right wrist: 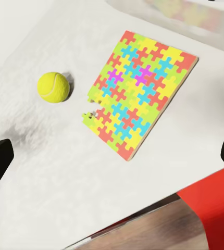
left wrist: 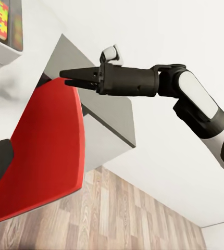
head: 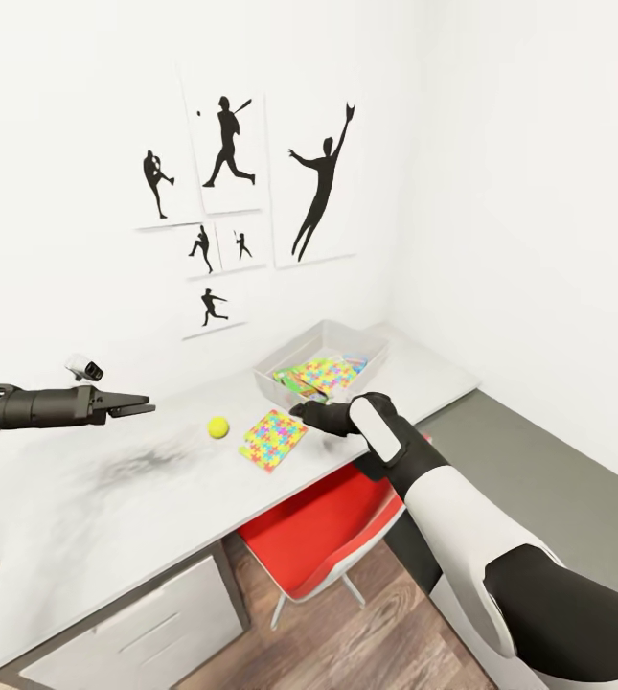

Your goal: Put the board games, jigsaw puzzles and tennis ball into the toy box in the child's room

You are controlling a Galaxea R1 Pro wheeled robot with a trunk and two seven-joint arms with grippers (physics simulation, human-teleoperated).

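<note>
Right gripper (head: 299, 410) jaws wide, empty, above jigsaw puzzle (head: 272, 439) near desk (head: 107, 508) front edge. Tennis ball (head: 217, 426) just beside puzzle, apart. Toy box (head: 280, 369) toward far right corner, holds second puzzle and board game. Left gripper (head: 146, 407) wide, empty, over desk.

A: Bright, even light all round; the white walls (head: 538, 192) nearly wash out, no clear source.

B: Shadows are soft. A grey smudge lies on the long white-topped table (head: 136, 465), and the small yellow-green tennis ball (right wrist: 53, 87) throws a faint dark patch beside it.

A: Right wrist view: the light grey tray-like toy box (right wrist: 195, 18) goes blurry at the frame's edge. Head view bends lines near its borders.
</note>
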